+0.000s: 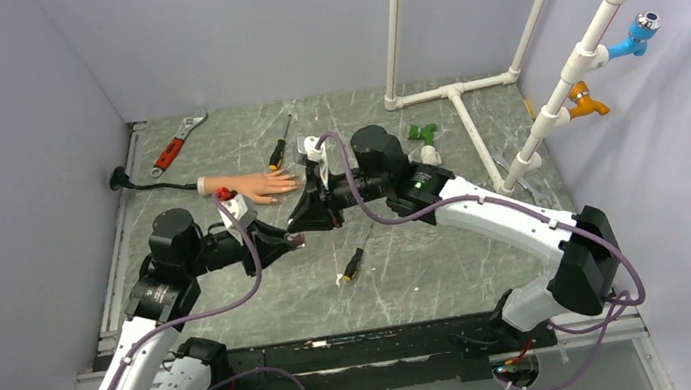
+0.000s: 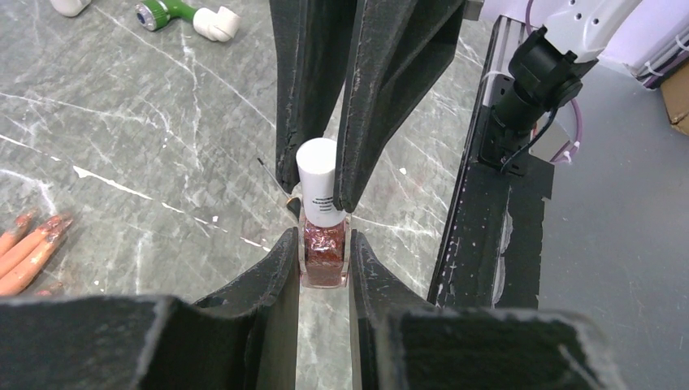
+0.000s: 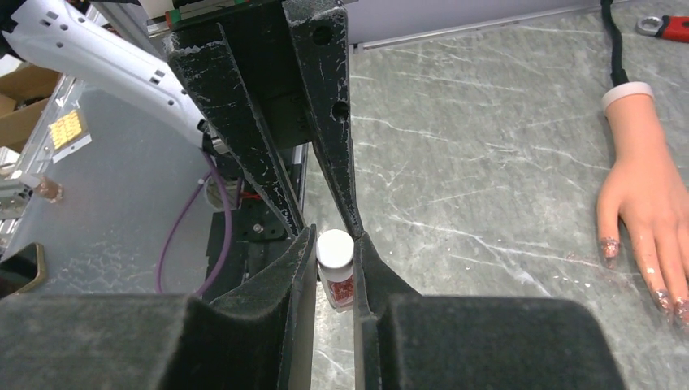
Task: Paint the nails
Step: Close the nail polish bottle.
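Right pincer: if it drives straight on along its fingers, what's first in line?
The left pincer: its fingers face the right pincer head-on, just past the polish bottle both are shut on. Exact gap unclear.

The top camera looks steeply down from above and behind the arm bases, far enough off to take in the whole bench [image 1: 433, 279]. Each wrist camera sits close behind its own pincer, low over the bench: the left pincer [image 2: 325, 242] faces rightward, the right pincer [image 3: 335, 242] leftward. Both wrist views share the polish bottle [image 2: 323, 262] pinched between them and part of the mannequin hand [image 3: 646, 195].
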